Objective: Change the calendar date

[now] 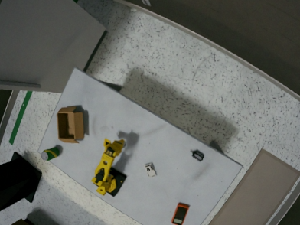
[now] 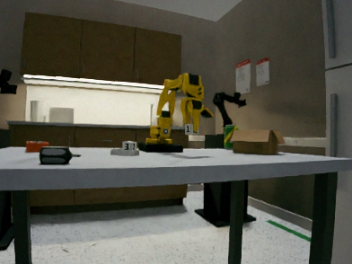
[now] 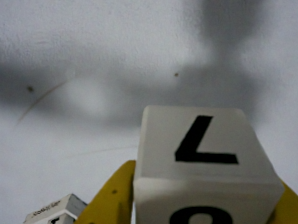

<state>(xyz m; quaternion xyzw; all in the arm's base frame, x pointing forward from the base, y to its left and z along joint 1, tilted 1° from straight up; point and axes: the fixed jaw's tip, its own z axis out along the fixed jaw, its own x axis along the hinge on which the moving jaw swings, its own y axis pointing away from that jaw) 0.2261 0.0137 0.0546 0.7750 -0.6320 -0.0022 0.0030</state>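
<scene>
My yellow arm [image 1: 107, 164] [image 2: 175, 112] stands on the white table [image 1: 172, 191] [image 2: 180, 168]. My gripper [image 3: 200, 200] [image 2: 189, 127] is shut on a white digit cube [image 3: 200, 145] [image 2: 189, 129] and holds it in the air above the table. In the wrist view the cube shows a 7 on the face turned to the camera; the rounded digit on the face below is cut off. In the exterior view it shows a 1. The calendar tray [image 1: 152, 174] [image 2: 118, 153] lies right of the arm's base with the other cube [image 1: 149, 167] [image 2: 129, 145] in it. Its corner shows in the wrist view [image 3: 55, 215].
An open cardboard box [image 1: 70, 125] [image 2: 256, 139] and a green can [image 1: 50, 153] [image 2: 229, 135] stand at the table's left end. A small black object [image 1: 197, 154] [image 2: 55, 155] and an orange object [image 1: 180, 213] [image 2: 36, 145] lie toward the right end.
</scene>
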